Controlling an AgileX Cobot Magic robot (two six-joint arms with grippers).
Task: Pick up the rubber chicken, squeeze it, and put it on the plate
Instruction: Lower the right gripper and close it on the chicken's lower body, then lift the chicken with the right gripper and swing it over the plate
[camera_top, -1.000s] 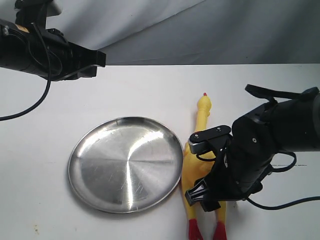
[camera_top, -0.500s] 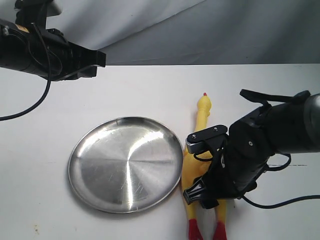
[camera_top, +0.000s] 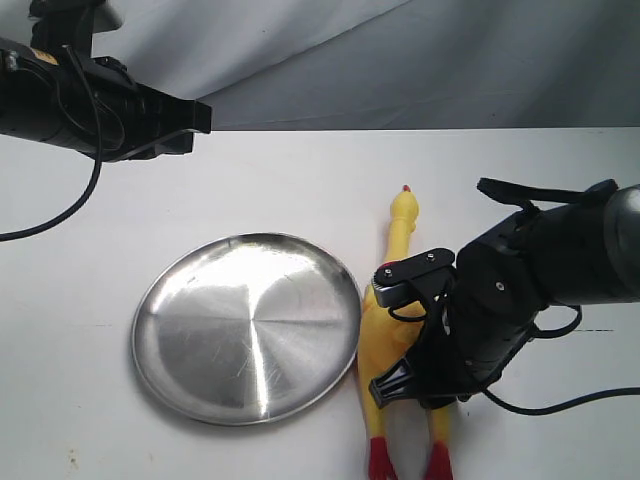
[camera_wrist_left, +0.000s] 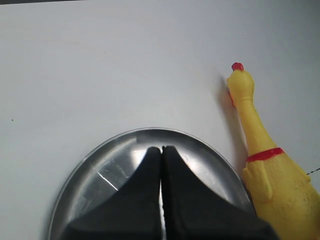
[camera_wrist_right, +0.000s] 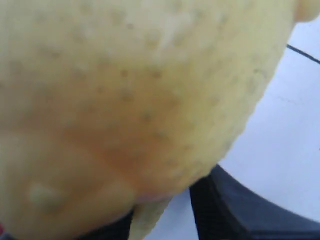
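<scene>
The rubber chicken (camera_top: 378, 340) lies just right of the steel plate (camera_top: 245, 330), its red-combed head at the far end and its red feet near the front edge. My right gripper (camera_top: 405, 335) straddles the plump body, one finger on each side, and is closing on it. In the right wrist view the yellow body (camera_wrist_right: 140, 90) fills the frame between the dark fingers (camera_wrist_right: 235, 210). My left gripper (camera_wrist_left: 161, 148) is shut and empty, hovering over the plate (camera_wrist_left: 105, 165), with the chicken's neck and red collar (camera_wrist_left: 260, 140) beside it.
The left arm (camera_top: 100, 105) hangs high at the back left. The white table (camera_top: 300, 180) ends at a grey backdrop behind. A black cable (camera_top: 560, 405) trails from the right arm.
The right gripper has settled onto the chicken's body. The chicken has shifted a little left against the plate, and the plate has slid slightly left. The left arm has not moved.
</scene>
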